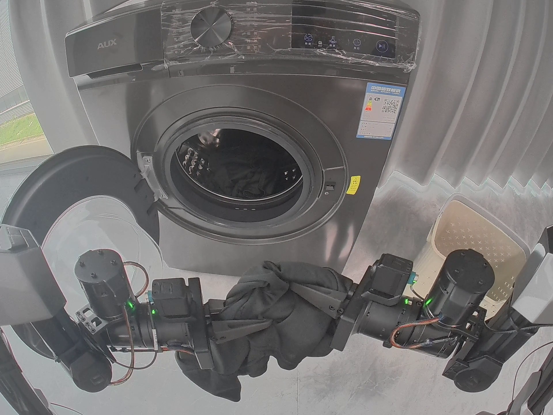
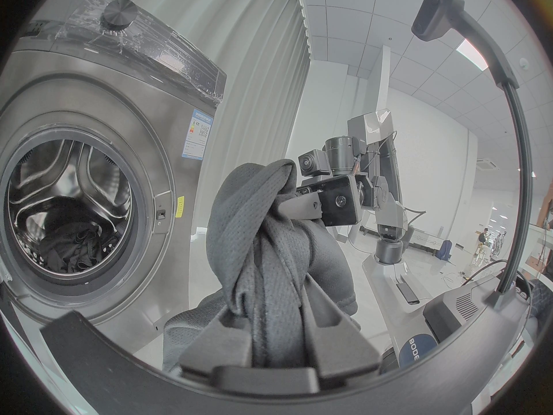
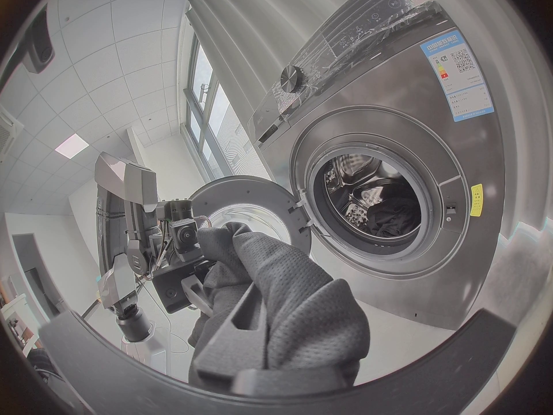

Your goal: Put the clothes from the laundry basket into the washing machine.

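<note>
Grey cloth (image 1: 266,347), clenched by my left gripper (image 1: 242,324) and right gripper (image 1: 311,298): I keep hold with the left and open the right to let go

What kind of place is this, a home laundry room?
Probably a lab or showroom mocked up as a laundry corner: silver front-loading washing machine, cream perforated plastic laundry basket beside it, and a panelled office ceiling.

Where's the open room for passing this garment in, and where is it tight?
Free: the upper drum opening, above the dark clothes lying low inside; the bare floor between washer and laundry basket. Crowded: between left claw and right claw, where the grey garment bunches.
</note>
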Controlling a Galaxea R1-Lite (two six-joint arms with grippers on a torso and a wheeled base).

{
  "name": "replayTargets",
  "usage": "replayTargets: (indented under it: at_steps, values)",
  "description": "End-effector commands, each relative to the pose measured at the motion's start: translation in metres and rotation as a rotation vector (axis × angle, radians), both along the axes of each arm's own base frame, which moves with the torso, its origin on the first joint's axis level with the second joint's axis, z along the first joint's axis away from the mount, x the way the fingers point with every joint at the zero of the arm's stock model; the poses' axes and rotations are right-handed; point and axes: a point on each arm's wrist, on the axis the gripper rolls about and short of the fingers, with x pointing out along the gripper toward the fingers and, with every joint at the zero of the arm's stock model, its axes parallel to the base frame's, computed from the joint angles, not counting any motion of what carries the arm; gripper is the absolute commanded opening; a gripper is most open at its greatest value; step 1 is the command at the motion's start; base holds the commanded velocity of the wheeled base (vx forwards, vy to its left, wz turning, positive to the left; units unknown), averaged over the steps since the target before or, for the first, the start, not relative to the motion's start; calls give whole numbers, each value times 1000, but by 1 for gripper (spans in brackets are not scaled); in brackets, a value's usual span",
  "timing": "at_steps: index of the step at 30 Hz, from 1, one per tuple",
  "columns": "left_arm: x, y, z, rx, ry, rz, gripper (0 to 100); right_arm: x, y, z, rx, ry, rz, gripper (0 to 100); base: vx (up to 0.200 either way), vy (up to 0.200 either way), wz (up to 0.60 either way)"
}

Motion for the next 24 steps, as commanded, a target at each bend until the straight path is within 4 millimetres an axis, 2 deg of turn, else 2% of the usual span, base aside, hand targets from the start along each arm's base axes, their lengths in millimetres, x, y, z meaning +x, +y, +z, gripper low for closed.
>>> replayTargets:
  at_steps: [1,3,4,6,8,13,17,24]
  values:
    - [-1,0,3,-6,-11,1,0,-1,1,-1,-4,2,5,0,0,0,0]
    - [0,1,2,-6,-10,2,0,-1,1,0,2,2,8,0,0,0,0]
    - [0,1,2,-4,-7,4,0,-2,1,1,4,3,8,100,0,0,0]
    - [0,1,1,-3,-6,5,0,-1,0,2,6,0,3,100,0,0,0]
    - [1,4,1,-4,-5,18,0,0,-7,11,27,-24,-17,100,0,0,0]
    - [1,8,4,-7,-8,50,0,15,-42,32,53,-104,-145,100,0,0,0]
    - [-3,8,9,-12,-18,104,0,19,-64,49,74,-167,-219,100,0,0,0]
    - [-7,6,2,12,13,197,0,17,-70,58,95,-200,-233,100,0,0,0]
